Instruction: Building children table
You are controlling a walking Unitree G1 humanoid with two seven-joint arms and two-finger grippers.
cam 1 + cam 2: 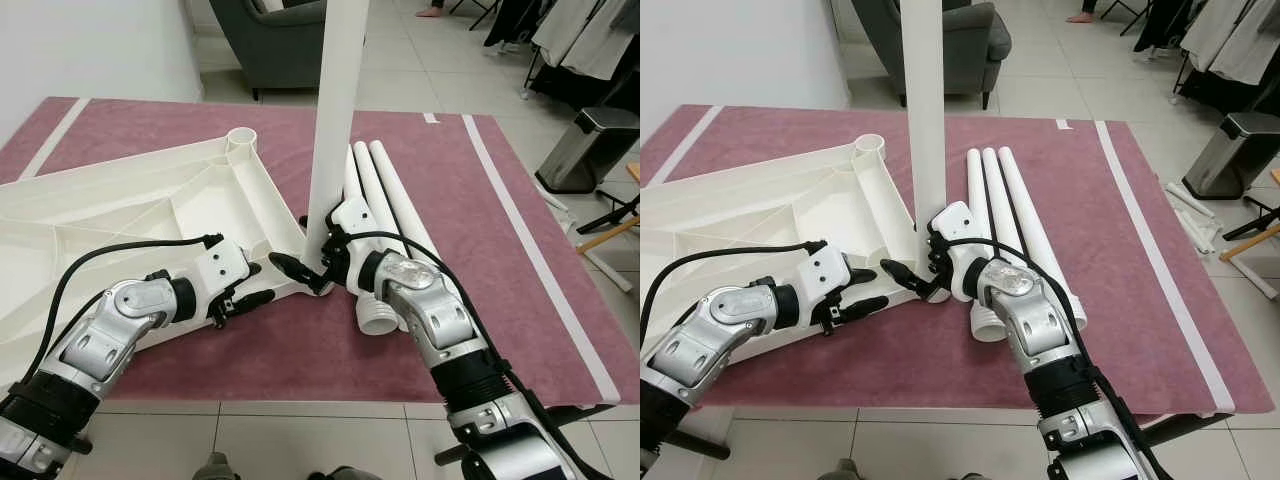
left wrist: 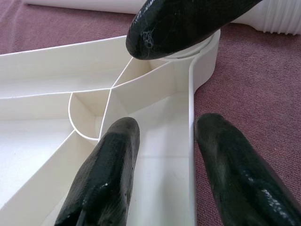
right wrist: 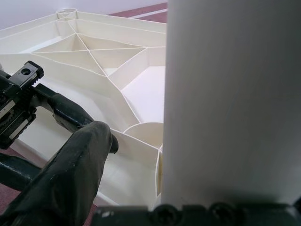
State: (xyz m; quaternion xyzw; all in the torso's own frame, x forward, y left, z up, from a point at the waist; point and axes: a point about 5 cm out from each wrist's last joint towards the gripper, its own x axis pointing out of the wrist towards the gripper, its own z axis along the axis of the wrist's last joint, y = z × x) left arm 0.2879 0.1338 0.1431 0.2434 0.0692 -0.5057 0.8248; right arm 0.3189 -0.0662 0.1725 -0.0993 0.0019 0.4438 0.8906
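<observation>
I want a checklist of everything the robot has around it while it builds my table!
Surface: pink cloth-covered table on tiled floor.
Job's things: white tabletop lies upside down; one leg stands upright at its near corner; three spare legs lie beside it.
Clutter: nothing seen.
Grippers: right gripper at the upright leg's base; left gripper open, straddling the tabletop's edge.
Cables: black cable along the left arm, another on the right.
Surroundings: grey armchair, bin, hanging clothes.

Maroon-covered table (image 1: 520, 230) w/ white stripes on tiled floor (image 1: 330, 440): upturned white tabletop (image 1: 120, 200) at left edge, three loose white legs (image 1: 1015, 215) mid-table.
</observation>
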